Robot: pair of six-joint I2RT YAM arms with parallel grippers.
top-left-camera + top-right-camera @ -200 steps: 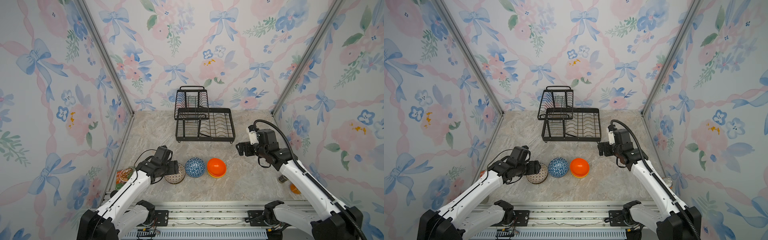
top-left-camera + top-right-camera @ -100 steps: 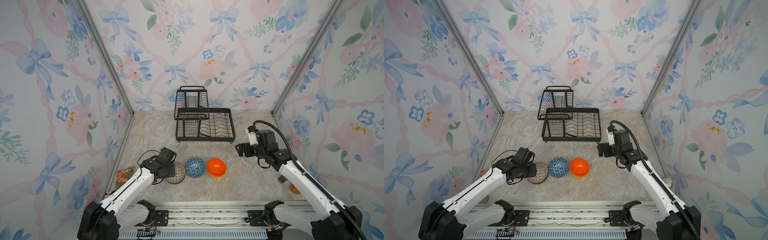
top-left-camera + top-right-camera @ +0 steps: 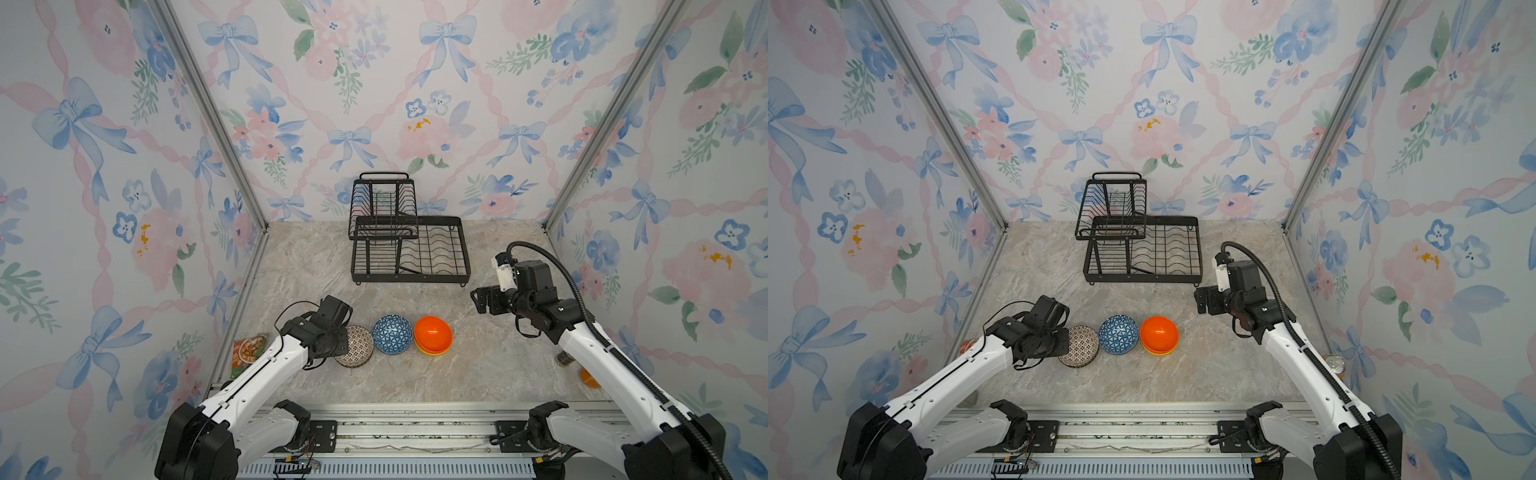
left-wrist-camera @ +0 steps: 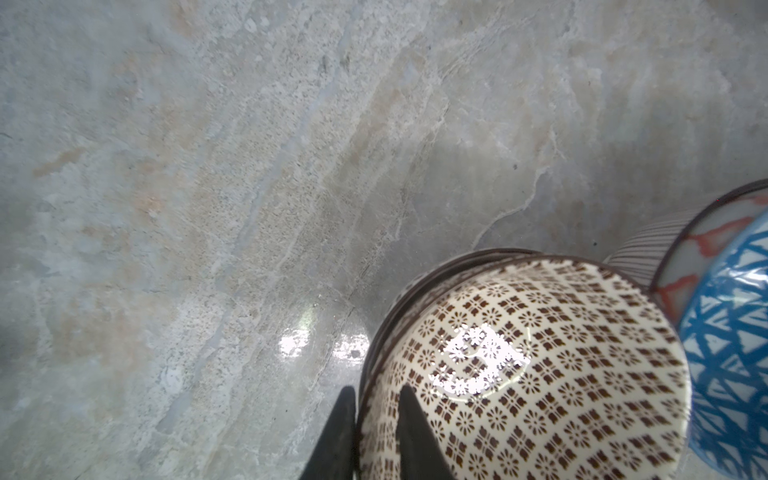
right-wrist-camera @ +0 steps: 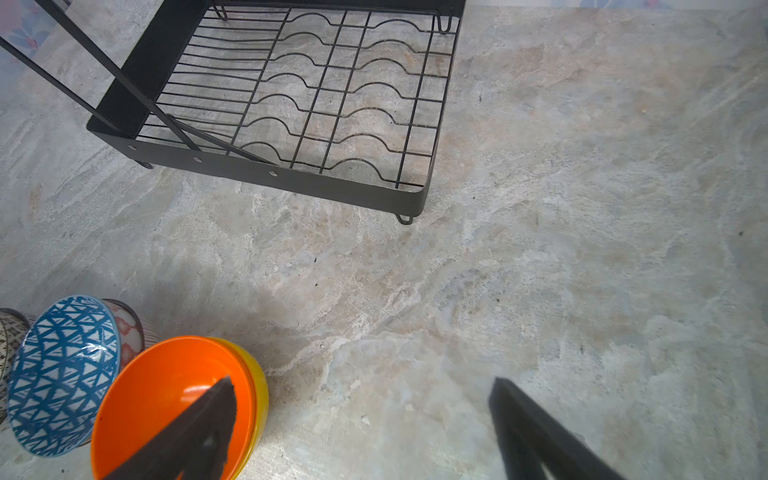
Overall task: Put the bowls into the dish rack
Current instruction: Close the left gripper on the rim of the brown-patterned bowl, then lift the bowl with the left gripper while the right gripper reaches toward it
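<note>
We see a left arm (image 3: 266,365) and right arm (image 3: 602,357): white tubes, chunky black joints. A fat ribbed black hose (image 3: 570,282) hangs on the right one. The right gripper (image 5: 361,380) has black fingers (image 5: 199,428), maybe flat.

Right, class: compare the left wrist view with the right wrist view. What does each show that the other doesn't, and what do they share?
Only the left wrist view shows the left gripper pinching the rim of the mosaic bowl, one finger inside, one outside. Only the right wrist view shows the dish rack, the orange bowl nested in the yellow bowl, and the open right gripper. Both show the blue bowl lying in the striped bowl, part of the mosaic bowl, and the marble table.
</note>
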